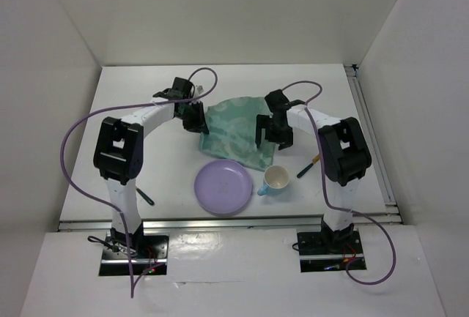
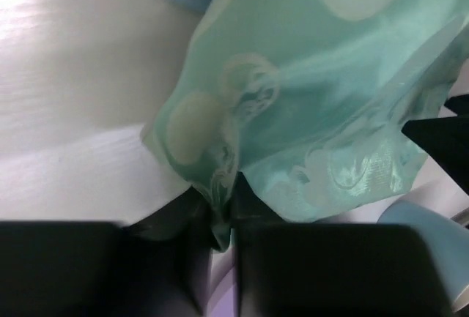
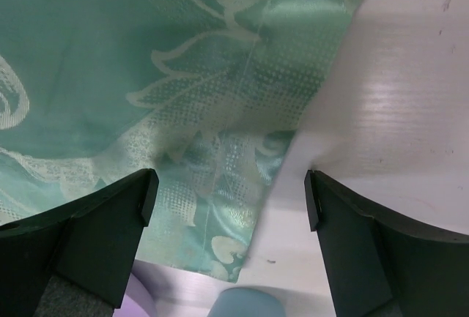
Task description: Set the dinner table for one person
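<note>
Teal cloth (image 1: 234,130) pinched by L gripper (image 2: 223,214); R gripper (image 3: 231,192) spread, prob. over it.

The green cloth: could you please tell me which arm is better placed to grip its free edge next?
Probably the right: the right gripper hangs open over the edge of the cloth, which lies between its fingers, while the left gripper is shut on a corner.

white worktop (image 1: 330,97), carrying teal patterned cloth (image 1: 234,130) at centre, lilac plate (image 1: 223,187) and blue cup (image 1: 276,180) nearer, dark utensil (image 1: 145,198) left, second utensil (image 1: 308,166) right.
</note>
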